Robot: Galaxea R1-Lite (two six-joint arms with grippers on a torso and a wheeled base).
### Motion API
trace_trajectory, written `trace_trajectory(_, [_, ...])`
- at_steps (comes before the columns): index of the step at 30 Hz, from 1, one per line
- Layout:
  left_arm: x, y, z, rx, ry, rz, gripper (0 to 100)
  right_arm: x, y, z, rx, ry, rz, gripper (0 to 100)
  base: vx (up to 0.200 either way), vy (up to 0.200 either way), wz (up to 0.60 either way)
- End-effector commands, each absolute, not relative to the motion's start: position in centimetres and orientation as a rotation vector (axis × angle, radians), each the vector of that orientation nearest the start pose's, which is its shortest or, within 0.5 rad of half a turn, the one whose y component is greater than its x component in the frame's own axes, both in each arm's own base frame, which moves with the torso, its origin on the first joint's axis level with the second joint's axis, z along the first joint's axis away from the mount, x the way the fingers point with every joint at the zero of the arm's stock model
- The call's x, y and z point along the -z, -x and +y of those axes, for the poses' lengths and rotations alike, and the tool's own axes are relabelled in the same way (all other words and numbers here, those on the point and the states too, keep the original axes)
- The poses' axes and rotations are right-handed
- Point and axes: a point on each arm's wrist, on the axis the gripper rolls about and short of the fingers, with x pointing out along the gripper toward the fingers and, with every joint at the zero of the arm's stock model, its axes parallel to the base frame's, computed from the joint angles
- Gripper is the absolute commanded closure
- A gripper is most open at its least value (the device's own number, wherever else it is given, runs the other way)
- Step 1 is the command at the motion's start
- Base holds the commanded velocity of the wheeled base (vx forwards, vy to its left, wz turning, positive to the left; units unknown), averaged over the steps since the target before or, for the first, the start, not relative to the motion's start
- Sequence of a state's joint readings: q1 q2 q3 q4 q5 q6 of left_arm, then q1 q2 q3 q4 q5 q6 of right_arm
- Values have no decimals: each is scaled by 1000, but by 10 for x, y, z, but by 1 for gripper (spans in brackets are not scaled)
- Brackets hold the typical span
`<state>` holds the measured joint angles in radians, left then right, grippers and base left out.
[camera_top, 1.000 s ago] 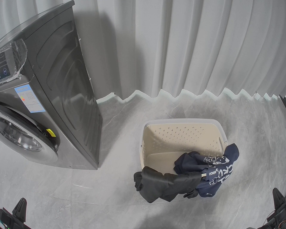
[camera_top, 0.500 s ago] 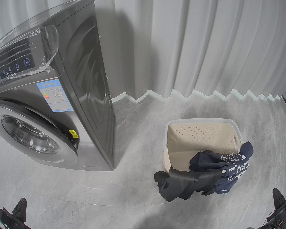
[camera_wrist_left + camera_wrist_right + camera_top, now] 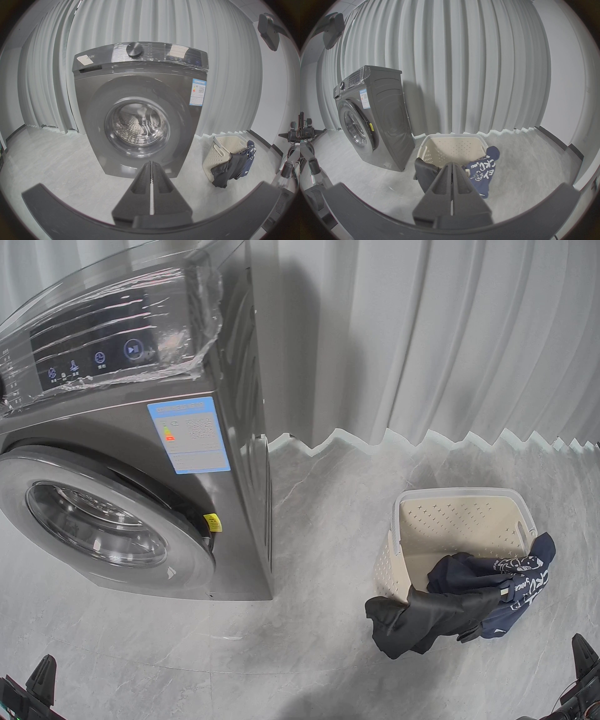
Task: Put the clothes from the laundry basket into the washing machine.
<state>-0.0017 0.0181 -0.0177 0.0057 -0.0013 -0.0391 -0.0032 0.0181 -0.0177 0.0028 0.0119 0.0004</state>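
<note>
Left tool (image 3: 151, 165), right tool (image 3: 452, 165) both pinched together, empty; I open the washing machine door (image 3: 100, 524) before grabbing clothes (image 3: 450, 609).

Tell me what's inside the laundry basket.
The laundry basket holds a navy printed garment and a black garment, both spilling over its rim. The far part of its bottom is bare. Anything under the two garments is covered.
</note>
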Motion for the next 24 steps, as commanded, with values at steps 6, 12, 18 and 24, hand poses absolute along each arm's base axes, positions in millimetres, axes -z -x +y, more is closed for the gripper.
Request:
trace_trajectory(6, [-76, 23, 0, 3, 40, 6, 100, -76, 22, 0, -9, 0, 15, 100, 0, 200, 0])
trace_trajectory(12, [-76, 23, 0, 3, 41, 6, 100, -76, 22, 0, -9, 0, 15, 100, 0, 200, 0])
trace_trajectory(18, [-76, 23, 0, 3, 41, 6, 100, -76, 22, 0, -9, 0, 15, 100, 0, 200, 0])
trace_trajectory(24, [-76, 23, 0, 3, 41, 6, 100, -76, 22, 0, -9, 0, 15, 100, 0, 200, 0])
